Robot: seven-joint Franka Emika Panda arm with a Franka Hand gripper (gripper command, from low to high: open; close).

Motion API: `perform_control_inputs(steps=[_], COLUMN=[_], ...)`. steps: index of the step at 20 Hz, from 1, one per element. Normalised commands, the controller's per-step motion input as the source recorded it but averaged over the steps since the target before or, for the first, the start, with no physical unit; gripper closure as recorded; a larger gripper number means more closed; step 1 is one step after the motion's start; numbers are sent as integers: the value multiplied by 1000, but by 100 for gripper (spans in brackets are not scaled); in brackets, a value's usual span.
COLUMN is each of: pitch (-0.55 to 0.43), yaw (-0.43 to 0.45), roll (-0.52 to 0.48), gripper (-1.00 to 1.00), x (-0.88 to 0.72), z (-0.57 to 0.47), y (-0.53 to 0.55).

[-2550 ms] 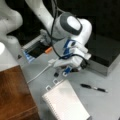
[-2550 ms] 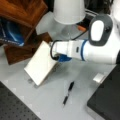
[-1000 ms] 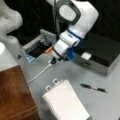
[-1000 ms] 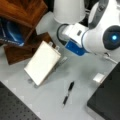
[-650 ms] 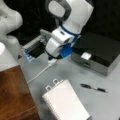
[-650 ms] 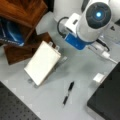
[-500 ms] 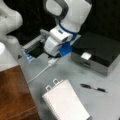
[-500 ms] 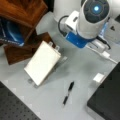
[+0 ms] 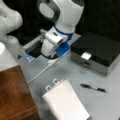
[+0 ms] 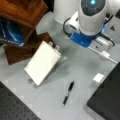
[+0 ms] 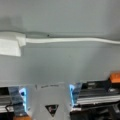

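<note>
Surface: smooth grey table (image 9: 75, 72), dark background beyond.
Gripper (image 9: 50, 53): white and blue, low over the table at a front view's upper left; finger opening cannot be told.
Nearest item: white cable (image 11: 75, 40) with rectangular plug (image 11: 10, 43), lying flat.
Nearby: spiral notebook (image 10: 42, 62), black pen (image 10: 68, 92), black box (image 9: 100, 50).

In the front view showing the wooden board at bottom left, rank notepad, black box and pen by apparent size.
1. Black box, largest, though cut off at the edge.
2. Notepad, somewhat smaller, nearer the camera, so this gap is unsure.
3. Pen, clearly smallest.
</note>
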Motion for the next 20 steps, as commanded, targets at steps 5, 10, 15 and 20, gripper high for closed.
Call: perform_control_inputs(steps=[5,10,15,20], pitch=[-510,-502,-368,-247], yaw=[-70,-48,-94,-107], roll=[388,315,221,110], gripper=[-100,-100,-100,-100], x=[-679,-662,-534,-189], z=[-156,-106,-95,-145], y=[-66,-39,98,180])
